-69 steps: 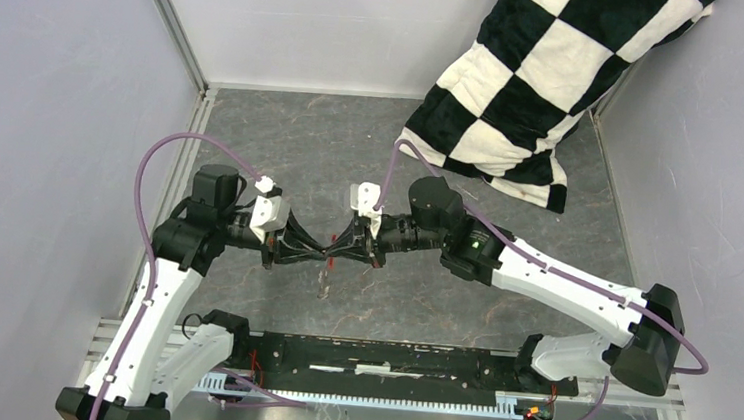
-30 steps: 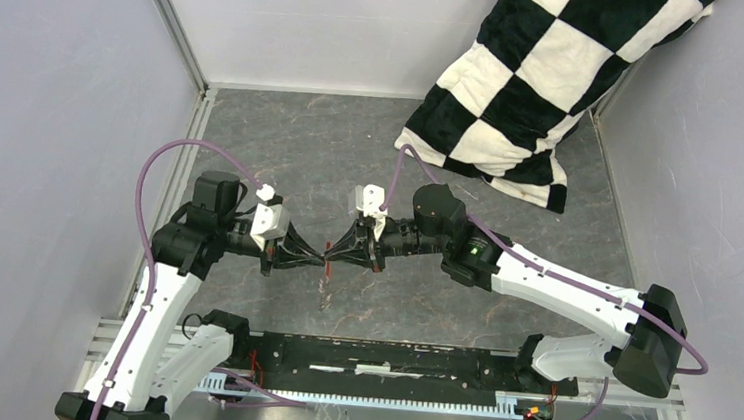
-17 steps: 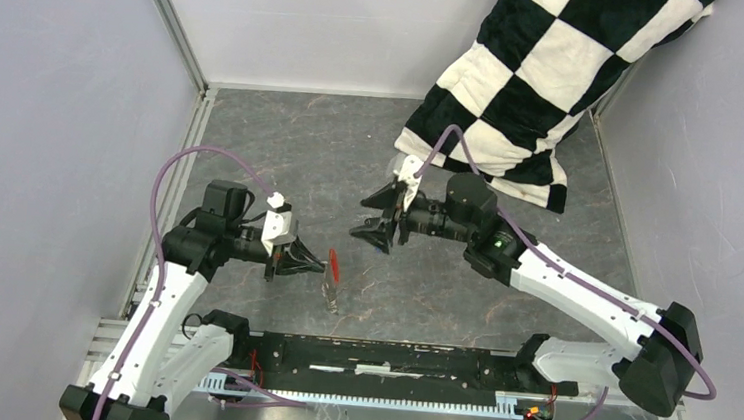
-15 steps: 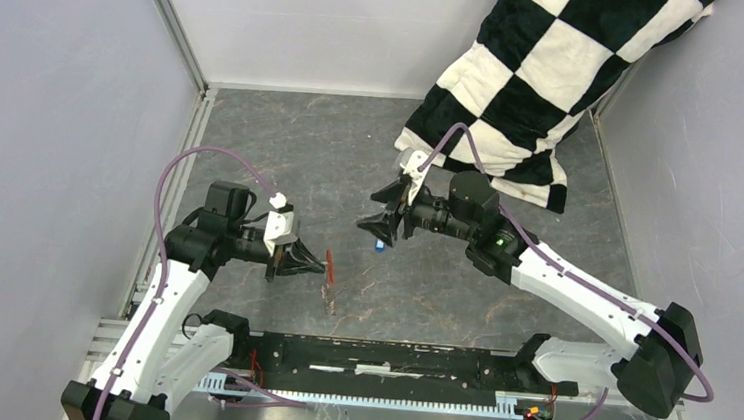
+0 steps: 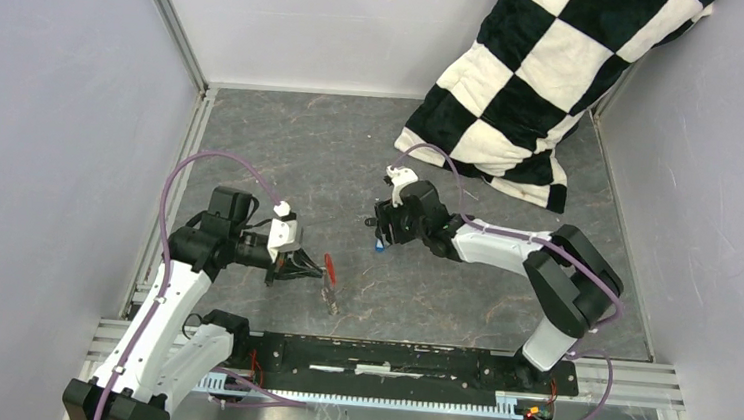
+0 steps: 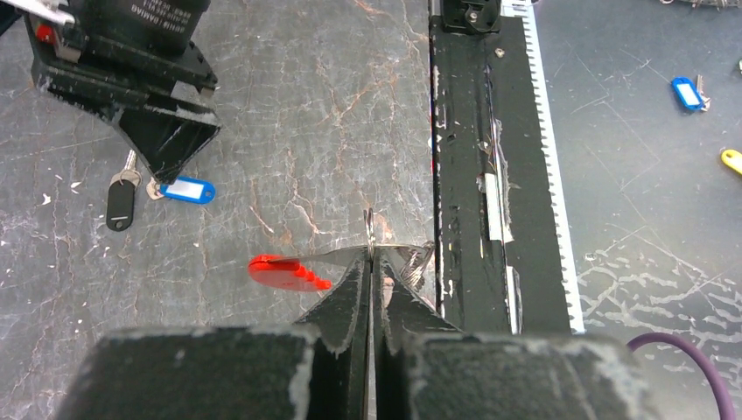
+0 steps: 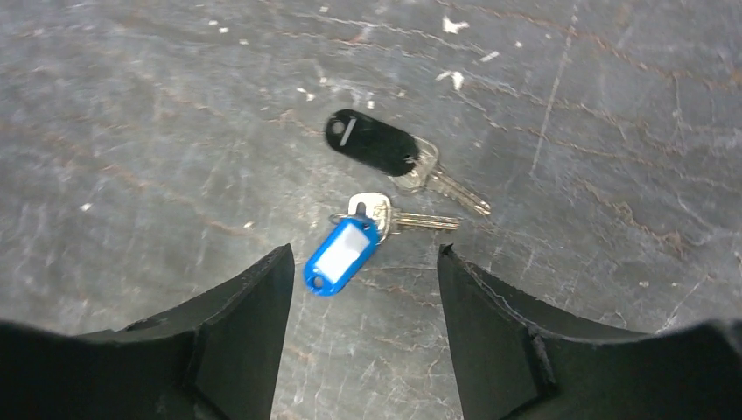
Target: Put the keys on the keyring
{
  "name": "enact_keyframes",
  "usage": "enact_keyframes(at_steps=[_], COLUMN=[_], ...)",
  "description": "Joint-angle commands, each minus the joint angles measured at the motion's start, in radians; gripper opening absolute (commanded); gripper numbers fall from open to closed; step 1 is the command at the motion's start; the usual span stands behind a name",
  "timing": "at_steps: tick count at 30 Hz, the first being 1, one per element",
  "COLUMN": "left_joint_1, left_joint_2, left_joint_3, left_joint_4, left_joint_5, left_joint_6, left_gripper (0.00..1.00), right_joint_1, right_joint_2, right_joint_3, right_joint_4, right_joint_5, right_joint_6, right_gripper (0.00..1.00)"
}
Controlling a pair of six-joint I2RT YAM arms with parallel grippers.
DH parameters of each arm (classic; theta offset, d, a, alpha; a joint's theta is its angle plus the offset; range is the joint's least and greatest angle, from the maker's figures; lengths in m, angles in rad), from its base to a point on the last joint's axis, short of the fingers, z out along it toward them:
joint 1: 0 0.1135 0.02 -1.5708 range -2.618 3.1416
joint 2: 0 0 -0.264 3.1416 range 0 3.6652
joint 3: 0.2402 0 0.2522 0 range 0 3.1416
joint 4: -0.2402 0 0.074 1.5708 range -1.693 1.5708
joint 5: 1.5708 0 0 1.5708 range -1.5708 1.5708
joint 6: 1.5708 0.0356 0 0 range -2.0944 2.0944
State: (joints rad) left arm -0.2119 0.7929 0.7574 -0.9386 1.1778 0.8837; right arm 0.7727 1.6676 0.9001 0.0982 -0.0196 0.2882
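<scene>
Dropped keys (image 7: 367,210) lie on the table beneath spread right jaws; left jaws pinch keyring (image 6: 280,269).

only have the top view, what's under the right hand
observer: two keys lying flat, side by side: a black-headed key and a blue-tagged key
operator: is the right hand holding either
observer: no, the right hand is open over the blue-tagged key, gripping nothing
operator: and the left
observer: the left hand is shut on the keyring, its red tag sticking out to one side
</scene>
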Motion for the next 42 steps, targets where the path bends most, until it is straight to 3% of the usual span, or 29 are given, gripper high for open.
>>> enact_keyframes(at_steps=[1,14,27,42], left_joint_1=[-0.004,-0.003,-0.003,-0.003], left_joint_2=[-0.012,-0.015,-0.016,-0.02], left_joint_3=[0.019,0.04,0.066,0.069], left_joint_4=[-0.034,-0.05,-0.068,-0.075], left_joint_5=[0.0,-0.031,-0.05,-0.057], left_joint_6=[0.092,0.138,0.155,0.149], left_gripper=[0.02,0.02,0.02,0.02], right_joint_1=[0.027,0.094,0.128,0.153], right_joint_2=[0.044,0.163,0.209,0.095], right_joint_3=[0.088,0.132,0.113,-0.013], right_joint_4=[0.044,0.006,0.026,0.097], right_joint_5=[0.167,0.297,0.329,0.329], right_joint_6=[0.132,0.157,0.119,0.025], right_gripper=[0.69,0.59,0.45,0.07])
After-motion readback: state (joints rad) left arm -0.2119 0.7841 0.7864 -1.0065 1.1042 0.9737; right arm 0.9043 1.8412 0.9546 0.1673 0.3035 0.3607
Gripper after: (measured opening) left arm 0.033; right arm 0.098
